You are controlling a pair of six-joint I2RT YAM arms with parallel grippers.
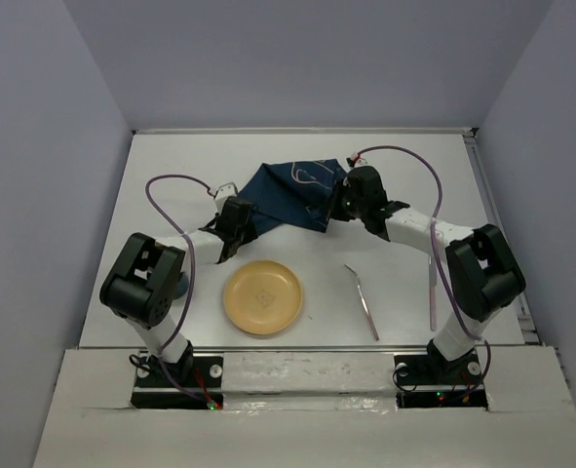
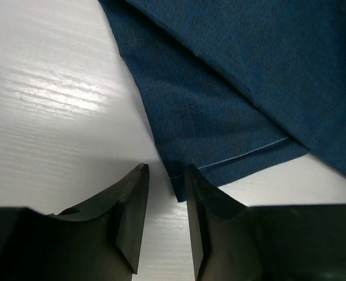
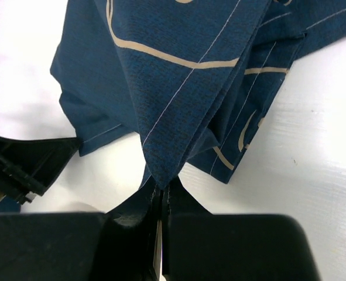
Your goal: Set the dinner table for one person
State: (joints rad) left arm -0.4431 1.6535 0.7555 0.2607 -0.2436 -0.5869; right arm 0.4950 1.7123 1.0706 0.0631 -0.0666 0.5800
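The white dinner table [image 1: 171, 175] carries a crumpled navy blue placemat [image 1: 295, 193] with pale lettering at its middle back. My right gripper [image 1: 338, 207] is shut on a corner of the placemat [image 3: 178, 99] and lifts it into a peak; its jaws are pressed together on the cloth. My left gripper [image 1: 231, 240] is open at the placemat's near-left corner [image 2: 181, 190], which lies flat on the table between my fingertips [image 2: 195, 181]. A yellow plate [image 1: 262, 297] sits near the front, between the arms.
A metal utensil [image 1: 363, 300] lies right of the plate. A thin utensil [image 1: 432, 290] lies beside my right arm. Something blue [image 1: 179, 286] is partly hidden behind my left arm. A raised rim [image 1: 497, 234] borders the table on the right.
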